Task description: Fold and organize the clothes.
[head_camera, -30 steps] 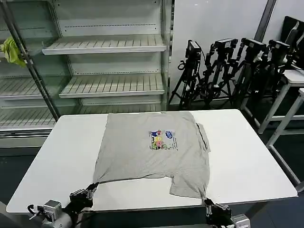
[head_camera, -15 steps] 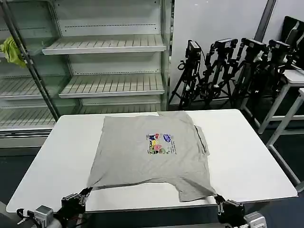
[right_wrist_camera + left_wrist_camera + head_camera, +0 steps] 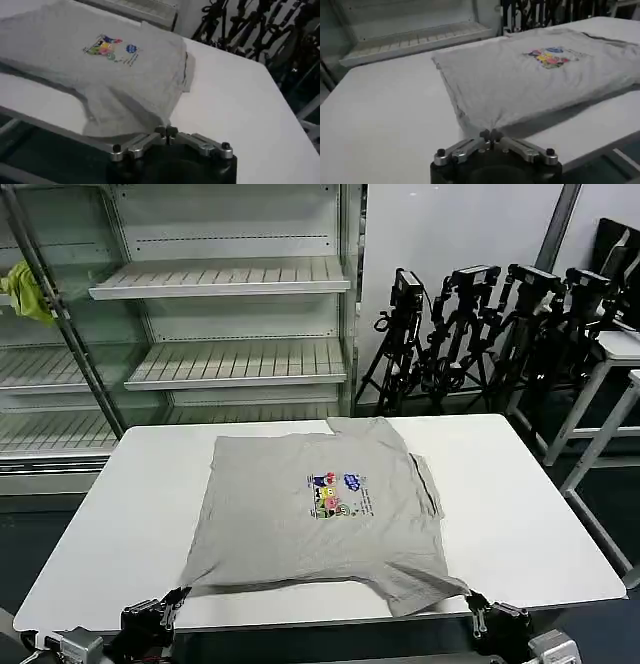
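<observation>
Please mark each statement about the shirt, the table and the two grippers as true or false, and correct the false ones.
1. The grey shirt lies on the white table. True.
2. The left gripper is shut on a near corner of the shirt. True.
3. The right gripper is open and holds nothing. False: its fingers are closed on the other near corner of the shirt.
4. The colourful print faces down, against the table. False: it faces up, visible from the head camera.
5. The yellow-green cloth lies on the table beside the shirt. False: it hangs on the shelf rack behind the table.
</observation>
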### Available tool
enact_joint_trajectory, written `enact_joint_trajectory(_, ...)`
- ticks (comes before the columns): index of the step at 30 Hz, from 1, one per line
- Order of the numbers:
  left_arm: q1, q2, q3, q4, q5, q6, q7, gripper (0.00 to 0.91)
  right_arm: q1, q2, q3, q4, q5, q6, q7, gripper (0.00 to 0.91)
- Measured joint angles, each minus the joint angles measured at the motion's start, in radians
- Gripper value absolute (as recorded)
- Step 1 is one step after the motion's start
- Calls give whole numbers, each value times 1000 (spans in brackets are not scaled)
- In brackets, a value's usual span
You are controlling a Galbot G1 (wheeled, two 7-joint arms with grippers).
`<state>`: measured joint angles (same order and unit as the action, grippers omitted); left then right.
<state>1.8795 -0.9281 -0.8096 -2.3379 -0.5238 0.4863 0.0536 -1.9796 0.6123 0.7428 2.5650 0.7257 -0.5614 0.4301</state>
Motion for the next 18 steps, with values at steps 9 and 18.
enact_joint_trajectory(9,-106,9,19,34,-36,1,9,50,157,-27,-68,0,27,36,-5,0)
enact_joint_trajectory(18,-236,31,66,107,-63,-6,17,50,314,-59,-151,-92,48,77,-35,0)
